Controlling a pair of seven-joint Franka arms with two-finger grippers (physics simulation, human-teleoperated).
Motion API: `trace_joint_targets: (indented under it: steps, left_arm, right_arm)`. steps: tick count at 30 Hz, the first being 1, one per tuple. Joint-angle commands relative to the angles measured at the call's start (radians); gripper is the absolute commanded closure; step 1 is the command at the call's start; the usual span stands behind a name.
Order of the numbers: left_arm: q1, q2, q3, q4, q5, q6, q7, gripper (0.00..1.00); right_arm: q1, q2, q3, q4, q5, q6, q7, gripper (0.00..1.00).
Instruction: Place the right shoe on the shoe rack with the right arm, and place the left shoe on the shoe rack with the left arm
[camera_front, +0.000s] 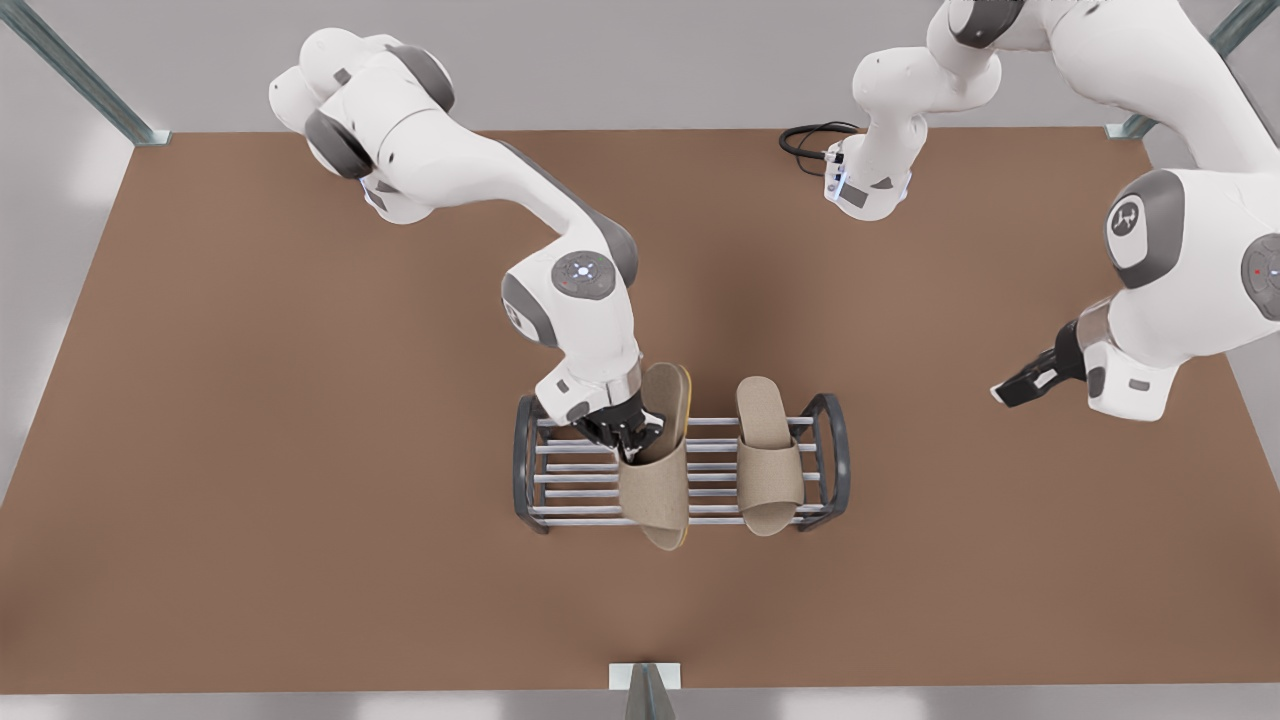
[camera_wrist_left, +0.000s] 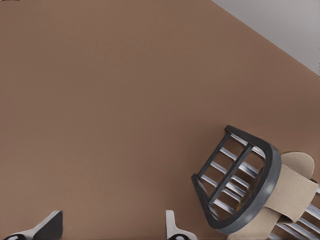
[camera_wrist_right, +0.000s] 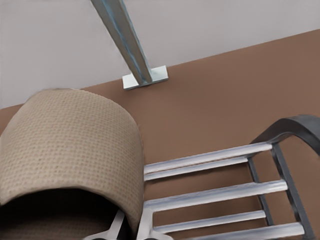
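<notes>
Right shoe held tilted over the rack, left shoe already resting on it.

We see the right shoe (camera_front: 655, 470) tipped on edge above the shoe rack (camera_front: 829, 455), its strap pinched by the right gripper (camera_front: 625, 432). We judge it light and soft, so the strap edge serves as a handle but may flex. The left shoe (camera_front: 768, 460) lies flat across the bars. Our left gripper (camera_front: 1012, 388) waits well off to the front view's right, fingers (camera_wrist_left: 47, 226) spread.
</notes>
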Motion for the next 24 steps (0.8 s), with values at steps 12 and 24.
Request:
trace_joint_targets:
  steps: [12,24]
  left_arm:
    - [-0.009,0.012,-0.008,-0.011,-0.014,0.051,0.432,0.00]
    - [-0.009,0.004,-0.008,-0.013,-0.011,0.032,0.430,0.00]
  right_arm:
    - [-0.010,0.025,-0.002,-0.130,-0.104,0.116,0.214,0.79]
    - [-0.014,-0.018,0.001,-0.272,-0.135,0.243,0.214,0.00]
